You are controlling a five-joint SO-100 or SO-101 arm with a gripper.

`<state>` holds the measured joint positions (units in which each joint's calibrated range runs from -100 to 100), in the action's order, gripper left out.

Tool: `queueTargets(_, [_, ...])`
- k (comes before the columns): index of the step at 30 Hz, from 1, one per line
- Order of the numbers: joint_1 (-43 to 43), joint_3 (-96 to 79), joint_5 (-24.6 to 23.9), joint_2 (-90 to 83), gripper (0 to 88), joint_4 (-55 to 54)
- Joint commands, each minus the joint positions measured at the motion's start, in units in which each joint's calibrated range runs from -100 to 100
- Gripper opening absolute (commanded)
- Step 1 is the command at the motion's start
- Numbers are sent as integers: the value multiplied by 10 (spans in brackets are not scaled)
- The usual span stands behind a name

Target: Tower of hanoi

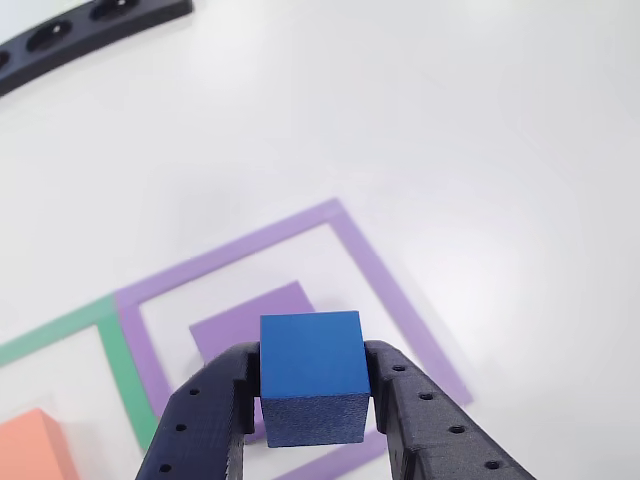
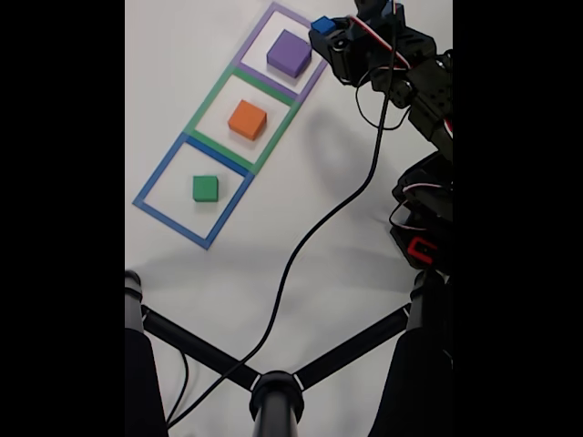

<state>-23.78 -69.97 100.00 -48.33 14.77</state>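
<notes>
Your gripper [image 1: 314, 400] sits closest to the lens in the other view, its two black fingers [image 1: 205, 415] clamped on the sides of the blue cube [image 1: 311, 375], which is lifted clear of the white desk [image 1: 480, 120]. Beneath the cube you can see the purple block [image 1: 235, 325] lying flat inside the purple tape square [image 1: 375, 270], partly hidden by the cube. Beside that square runs the green tape outline [image 1: 115, 360], and the corner of the orange block [image 1: 35, 445] shows at the lower left of that view. Up at the top left lies a black bar with round holes [image 1: 70, 35].

From the fixed view, you have the blue cube [image 2: 322, 25] held at the edge of the purple square [image 2: 314, 77], just beside the purple block [image 2: 290, 53]. Along the same row, the orange block [image 2: 247, 119] rests in the green square and the green block [image 2: 205, 188] in the blue tape square [image 2: 155, 182]; all three lie well apart.
</notes>
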Motion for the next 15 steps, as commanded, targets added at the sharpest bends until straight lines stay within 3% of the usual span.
queueTargets(1, [-5, -45, 0, 63, 4, -179])
queueTargets(15, [10, -85, 0, 333, 7, -554])
